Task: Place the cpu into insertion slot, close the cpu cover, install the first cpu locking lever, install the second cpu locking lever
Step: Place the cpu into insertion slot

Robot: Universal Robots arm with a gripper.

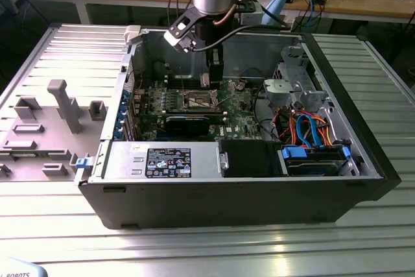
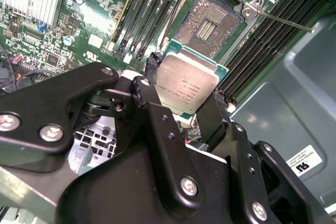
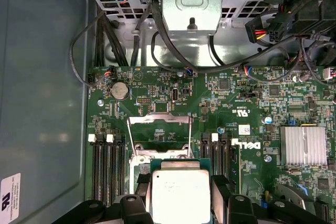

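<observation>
- Cpu (image 2: 188, 85) is sitting in the hand (image 2: 184, 92), not yet in the board. Two black fingers (image 2: 149, 85) are clamping it on opposite edges, with its dull silver top facing up toward both wrist cameras.
- I am seeing the hand (image 1: 213, 69) hanging inside the open computer case (image 1: 259, 199) on the table (image 1: 194, 251). In the exterior view it is reaching down over the motherboard (image 3: 236, 93).
- I am reading the insertion slot (image 2: 207, 24) as lying just past the chip's free edge, under and ahead of it, with its contact field uncovered. In the first wrist view the chip (image 3: 180, 192) is overlapping the near part of the socket.
- In the exterior view the slot (image 1: 200, 100) is showing just below the hand and slightly toward the exterior view's left. How high the chip is hanging above it I cannot tell.
- Being almost square, the chip is offering no real long axis. Its edges are running parallel to the socket rim and the memory slots (image 3: 107, 166) on either side, so I am judging it squared up.
- Cpu cover (image 3: 159, 120) is standing raised at the socket's far side.
- One thin locking lever (image 2: 283, 20) is sticking out unlatched.
</observation>
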